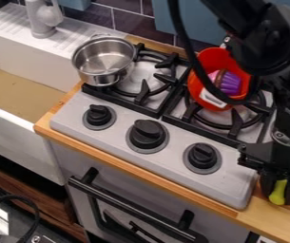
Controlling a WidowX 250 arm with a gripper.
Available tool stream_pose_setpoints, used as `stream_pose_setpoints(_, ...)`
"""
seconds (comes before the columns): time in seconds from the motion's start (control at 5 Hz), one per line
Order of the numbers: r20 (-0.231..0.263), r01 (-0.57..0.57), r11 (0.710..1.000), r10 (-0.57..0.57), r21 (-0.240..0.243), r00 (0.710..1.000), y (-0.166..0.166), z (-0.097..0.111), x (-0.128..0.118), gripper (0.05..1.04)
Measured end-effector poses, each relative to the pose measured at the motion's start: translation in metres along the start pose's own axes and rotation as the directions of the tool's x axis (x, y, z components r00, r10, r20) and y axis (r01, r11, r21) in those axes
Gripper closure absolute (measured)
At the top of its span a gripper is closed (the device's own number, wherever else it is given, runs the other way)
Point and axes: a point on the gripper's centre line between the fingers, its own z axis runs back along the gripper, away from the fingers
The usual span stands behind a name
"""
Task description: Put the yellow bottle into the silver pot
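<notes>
yellow bottle [277, 192] is sitting between the fingers of the hand [280, 188], down at the near right corner by the wooden counter [267, 220]. from what i'm seeing the hand is gripping it, closed in from both sides – though i can't tell if the bottle's base is touching the wood.

the silver pot [101, 77] is waiting at the far left of the stove [117, 137], open side up, so i'm calling this the lift-and-carry step. if you're doing it well, you're checking the squeeze first, then going straight up before any sideways travel. a lot is sticking up along the way: the knobs [148, 134], the black grates [144, 92] and the red bowl [212, 57] with the purple toy [229, 83] in it. i'd be keeping the bottle high and swinging over the knob side – clipping that bowl would be annoying. over the pot you'd be centring it, lowering inside the rim and letting go gently, since the pot is probably light and tipping easily.
</notes>
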Motion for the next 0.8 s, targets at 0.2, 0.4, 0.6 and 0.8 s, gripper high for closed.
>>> stream_pose_setpoints(0.2,0.043,-0.015,0.999,0.017,-0.052,0.999,0.0,0.027,0.009,0.831)
stream_pose_setpoints(0.4,0.069,-0.024,0.997,0.028,-0.069,0.997,0.007,0.042,0.012,0.831)
stream_pose_setpoints(0.6,0.082,-0.087,0.993,0.093,-0.078,0.992,0.028,0.074,0.02,0.831)
stream_pose_setpoints(0.8,0.112,-0.147,0.988,0.152,-0.047,0.982,0.065,0.109,0.025,0.831)
